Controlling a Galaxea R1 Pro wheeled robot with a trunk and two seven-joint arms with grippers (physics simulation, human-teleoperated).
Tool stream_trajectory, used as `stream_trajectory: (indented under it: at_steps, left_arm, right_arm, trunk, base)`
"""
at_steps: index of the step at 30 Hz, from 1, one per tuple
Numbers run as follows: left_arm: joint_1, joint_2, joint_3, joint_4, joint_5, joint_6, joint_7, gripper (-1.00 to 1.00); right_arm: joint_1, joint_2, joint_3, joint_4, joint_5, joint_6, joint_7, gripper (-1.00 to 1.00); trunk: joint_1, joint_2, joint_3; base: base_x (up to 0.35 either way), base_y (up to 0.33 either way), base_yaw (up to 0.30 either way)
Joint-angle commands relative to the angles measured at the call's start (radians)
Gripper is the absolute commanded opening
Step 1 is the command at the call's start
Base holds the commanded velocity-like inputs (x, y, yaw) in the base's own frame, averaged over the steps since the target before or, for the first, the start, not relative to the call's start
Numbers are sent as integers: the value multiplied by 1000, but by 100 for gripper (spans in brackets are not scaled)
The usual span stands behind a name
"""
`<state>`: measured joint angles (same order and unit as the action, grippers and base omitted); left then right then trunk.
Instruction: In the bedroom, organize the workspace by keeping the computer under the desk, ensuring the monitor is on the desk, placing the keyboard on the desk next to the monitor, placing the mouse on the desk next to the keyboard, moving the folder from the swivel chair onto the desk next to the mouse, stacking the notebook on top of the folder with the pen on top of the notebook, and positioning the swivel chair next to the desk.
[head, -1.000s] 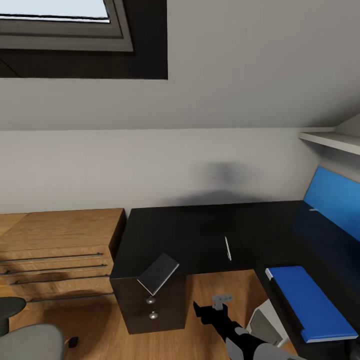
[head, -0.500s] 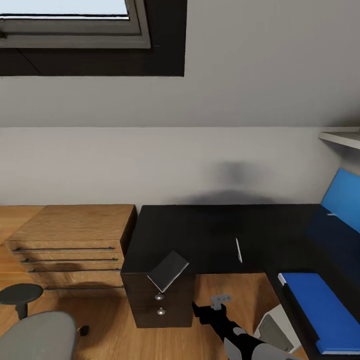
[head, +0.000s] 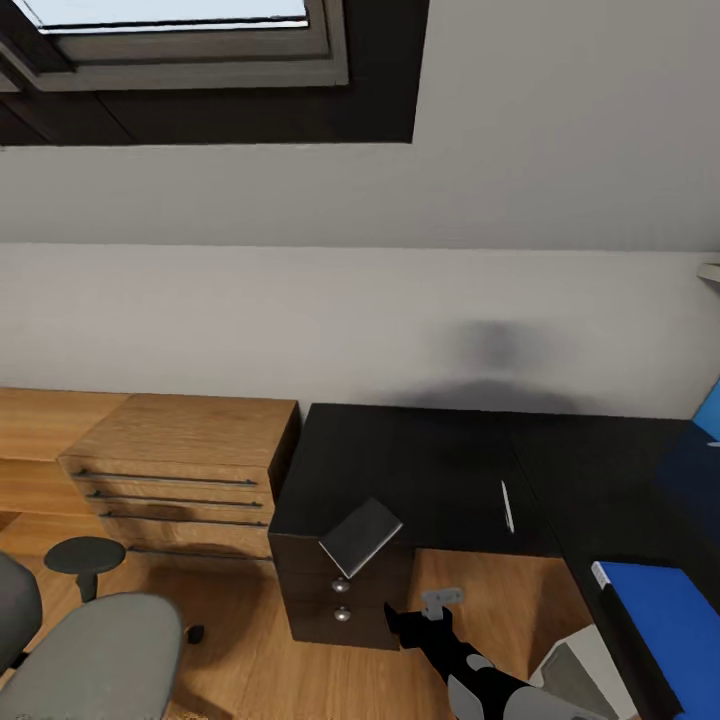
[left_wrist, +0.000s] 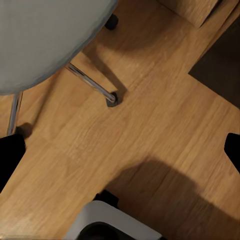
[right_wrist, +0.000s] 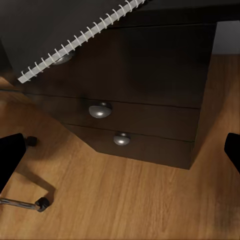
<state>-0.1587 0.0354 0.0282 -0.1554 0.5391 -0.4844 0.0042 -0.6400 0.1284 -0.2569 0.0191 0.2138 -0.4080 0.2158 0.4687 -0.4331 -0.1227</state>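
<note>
The notebook (head: 361, 536) overhangs the desk (head: 420, 470) corner above the drawers, so the right gripper (head: 425, 608), jaws wide and empty, sits low for an edge grab.

notebook (head: 360, 536): we see it grey, tilted over the desk (head: 420, 470) edge
pen (head: 507, 506): lies on desk
folder (head: 665, 620): blue, flat on desk

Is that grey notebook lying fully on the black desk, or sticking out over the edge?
Sticking out. The notebook overhangs the desk's front edge above the drawer knobs; the right wrist view shows its spiral binding jutting past the drawers.
</note>
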Motion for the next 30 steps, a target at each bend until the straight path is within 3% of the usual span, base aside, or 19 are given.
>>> stream_trajectory:
  at_steps: [1, 5, 16, 17, 20, 21, 25, 26, 27, 30]
  left_arm:
    - [-1, -3, 2, 0, -3, -3, 0, 100]
    - [-1, -15, 0, 0, -3, -3, 1, 100]
    - [-1, -27, -2, 0, -2, 2, 2, 100]
    - [-1, -62, -9, -7, -8, 45, 4, 100]
    - [-1, -69, -13, -93, -31, 113, 13, 100]
    - [-1, -72, -14, -166, -72, 210, 28, 100]
    - [-1, -71, -13, -333, -140, 386, 73, 100]
    - [-1, -71, -13, -357, -145, 407, 77, 100]
    - [-1, -70, -12, -451, -155, 484, 87, 100]
    - [-1, -68, -10, -527, -161, 542, 93, 100]
  right_arm:
    - [-1, -1, -8, 2, 7, -9, 2, 100]
    - [-1, -2, -9, 2, 7, -30, 2, 100]
    - [-1, -2, -9, 2, 8, -53, 2, 100]
    - [-1, -2, -9, 2, 7, -54, 2, 100]
    - [-1, -3, -10, 2, 7, -55, 2, 100]
    - [-1, -5, -10, 1, 7, -55, 2, 100]
    - [-1, -8, -10, 1, 7, -57, 2, 100]
    - [-1, -8, -10, 1, 7, -58, 2, 100]
    - [-1, -8, -10, 1, 7, -58, 2, 100]
    - [-1, -9, -10, 1, 7, -58, -1, 100]
  trunk:
    - [0, -2, -3]
    - [0, -2, -5]
    - [43, -79, -40]
    - [46, -86, -43]
    - [58, -107, -53]
    - [62, -114, -56]
    - [77, -142, -68]
    - [81, -149, -71]
    - [85, -156, -74]
    - [96, -177, -84]
  base:
    - [0, 0, 122]
    - [0, 0, 62]
    - [0, 0, 8]
    - [0, 0, 0]
    - [0, 0, 0]
    - [0, 0, 0]
    - [0, 0, 0]
    - [0, 0, 0]
    - [0, 0, 0]
    - [0, 0, 0]
